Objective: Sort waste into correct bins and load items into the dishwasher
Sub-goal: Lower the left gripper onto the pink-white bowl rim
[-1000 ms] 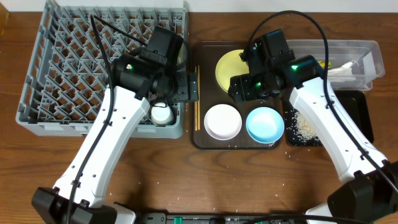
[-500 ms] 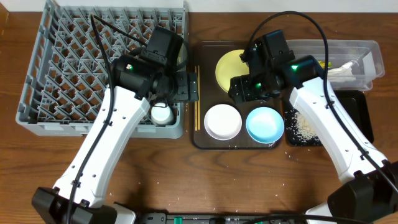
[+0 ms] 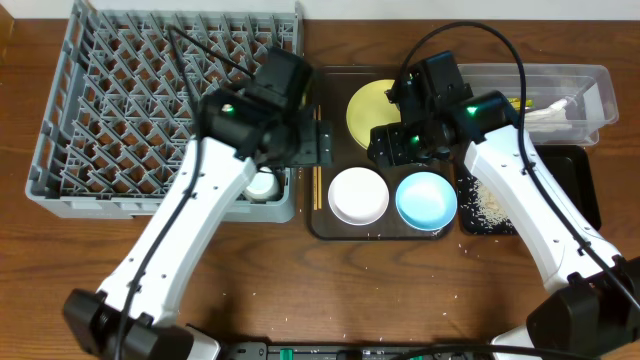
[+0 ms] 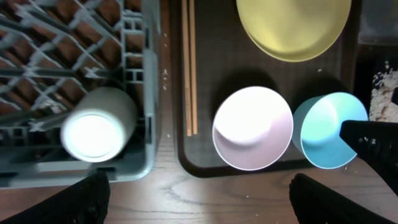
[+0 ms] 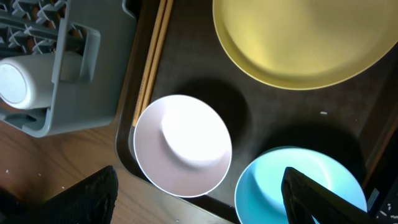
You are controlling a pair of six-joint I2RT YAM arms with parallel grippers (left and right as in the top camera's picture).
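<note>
Since the white cup [image 4: 93,134] already stands upside down in the near right corner of the dish rack [image 3: 60,150], I judge the loading of dishes to be the step in hand, with the cup done and the rest to come. The white bowl [image 3: 358,195] and light blue bowl [image 3: 427,199] sit side by side, mouths up, on the brown serving tray [image 3: 330,232]. The yellow plate [image 3: 365,110] is behind them and the chopsticks [image 4: 189,68] lie along the tray's left lip, just beside the rack. The left pincer [image 4: 199,196] hangs over the seam between rack and tray, its fingers spread wide and touching nothing. The right pincer [image 5: 202,196] hovers above the gap between the bowls, likewise wide and empty. A likely next move is a straight drop onto a bowl's rim, one finger inside and one outside, then a carry across to the pegs. The chopsticks look harder, being thin and flat against the lip. Out to the right, rice [image 3: 487,205] lies scattered on the black tray [image 3: 585,180], and pale scraps rest in the clear tub [image 3: 590,75], all on the wooden table [image 3: 300,290].
</note>
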